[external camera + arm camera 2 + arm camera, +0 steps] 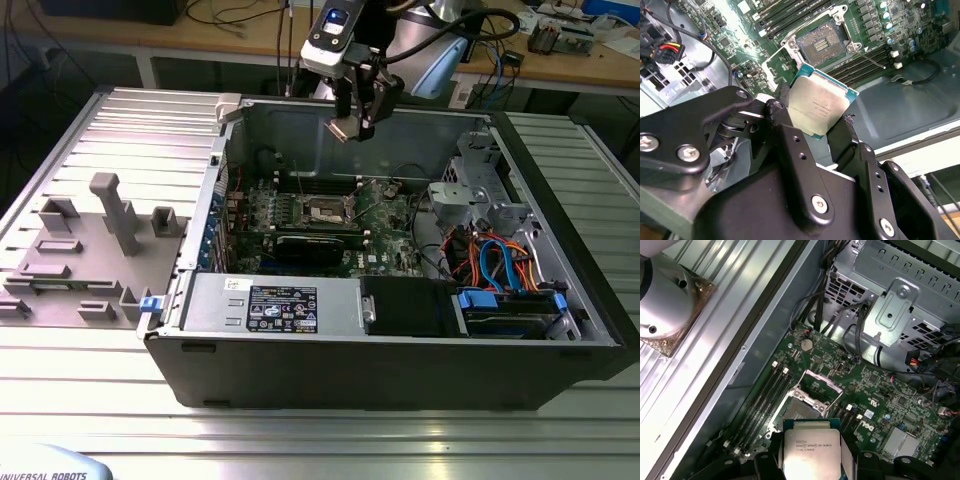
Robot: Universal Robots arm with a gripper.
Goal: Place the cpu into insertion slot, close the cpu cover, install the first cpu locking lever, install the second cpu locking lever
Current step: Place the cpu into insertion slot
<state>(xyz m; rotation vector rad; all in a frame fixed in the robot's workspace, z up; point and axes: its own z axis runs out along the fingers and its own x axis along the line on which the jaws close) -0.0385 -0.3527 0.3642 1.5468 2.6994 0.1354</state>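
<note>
My gripper (pixel 356 122) hangs above the open computer case, shut on the cpu (pixel 343 129). The cpu (pixel 820 106) is a flat silver-grey square with a green edge, pinched on two opposite sides by the black fingers (pixel 784 125). In the first wrist view the cpu (pixel 811 450) is tilted over the board, above and just short of the insertion slot (pixel 801 411). That slot (pixel 826 42) lies uncovered, its dark centre showing inside a silver rim (pixel 325 211). The cpu cover (pixel 824 382) stands tipped up at the slot's far side. A thin wire lever (pixel 871 58) lies beside the slot.
Long black memory slots (pixel 760 402) flank the socket. A black card (pixel 315 245) lies in front of it in the exterior view. A metal drive cage (pixel 480 190) and coloured cables (pixel 495 262) are at the exterior view's right. A grey fixture plate (pixel 90 250) lies outside at the left.
</note>
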